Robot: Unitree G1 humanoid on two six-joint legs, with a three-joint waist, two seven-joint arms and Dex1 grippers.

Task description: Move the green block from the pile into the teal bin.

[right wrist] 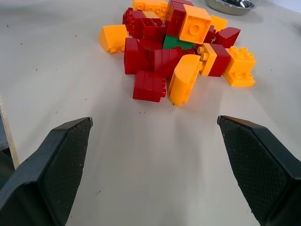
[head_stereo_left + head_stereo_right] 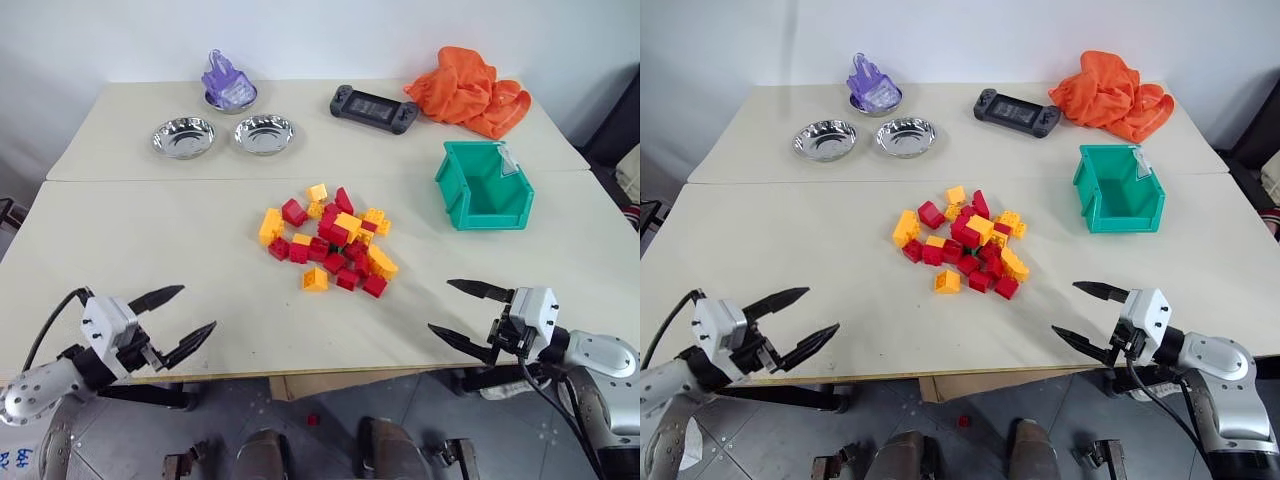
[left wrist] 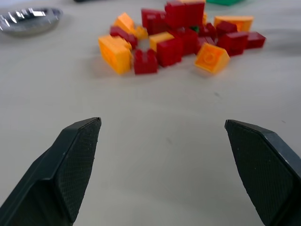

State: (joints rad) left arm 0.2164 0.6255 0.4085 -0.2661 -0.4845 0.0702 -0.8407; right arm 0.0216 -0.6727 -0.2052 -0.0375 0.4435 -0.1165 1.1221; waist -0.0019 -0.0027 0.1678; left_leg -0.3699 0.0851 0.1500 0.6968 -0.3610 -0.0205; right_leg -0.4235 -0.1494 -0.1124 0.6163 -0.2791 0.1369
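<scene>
From the head views, both arms hovered over the near edge of the worktop [image 2: 150, 200]. The left end effector [image 2: 172, 320] and the right end effector [image 2: 468, 315] each stood with fingers spread and held nothing. The pile [image 2: 328, 243] lay mid-worktop between them, and the teal bin [image 2: 483, 186] sat well apart from it, to the far right. From here the green block was all but buried among red and yellow bricks.

In the left wrist view, the fingers were spread wide over bare worktop, with the pile ahead and only a speck of green showing deep within it. That approach looked poor, as red bricks walled the block in.

In the right wrist view, the spread fingers faced the pile, and the green block [image 1: 177, 43] showed plainly beneath a yellow brick [image 1: 194, 24] and behind red ones. The right arm seemed the better choice, being also on the bin's side. It would likely do well to come in from above with the fingers narrowed, nudge the yellow brick off first, then pinch the green block alone without dragging neighbours along.
</scene>
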